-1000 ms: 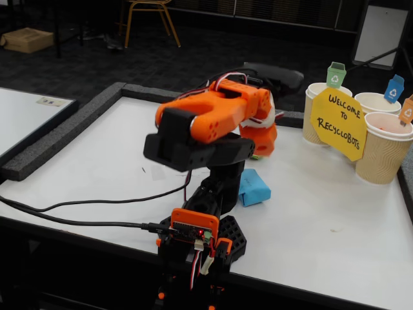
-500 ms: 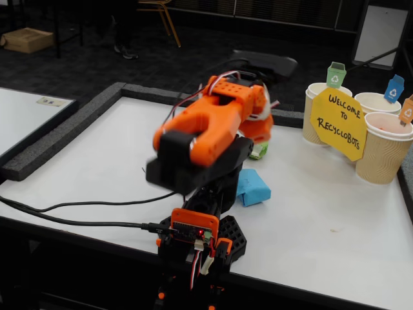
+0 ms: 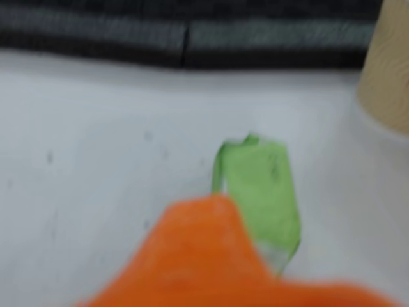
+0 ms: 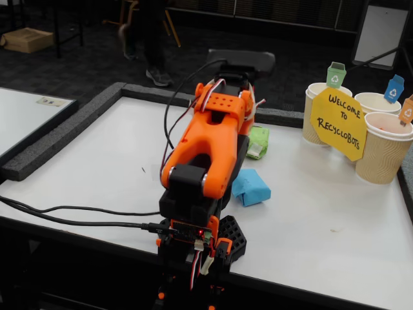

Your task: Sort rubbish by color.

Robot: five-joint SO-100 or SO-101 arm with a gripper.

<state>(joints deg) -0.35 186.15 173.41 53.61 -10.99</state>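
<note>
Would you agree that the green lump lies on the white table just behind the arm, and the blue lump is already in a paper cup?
Not quite: the blue lump lies on the table beside the arm's base, as the fixed view shows. The green lump is as you say.

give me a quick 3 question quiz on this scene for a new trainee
1. True or false: the green lump lies on the table, outside the cups.
2. In the fixed view, which lump lies nearer the arm's base: A green, B blue?
3. Fill in: the cup with the green tag stands behind the yellow ___.

Key: 1 true. 2 B. 3 sign.
</note>
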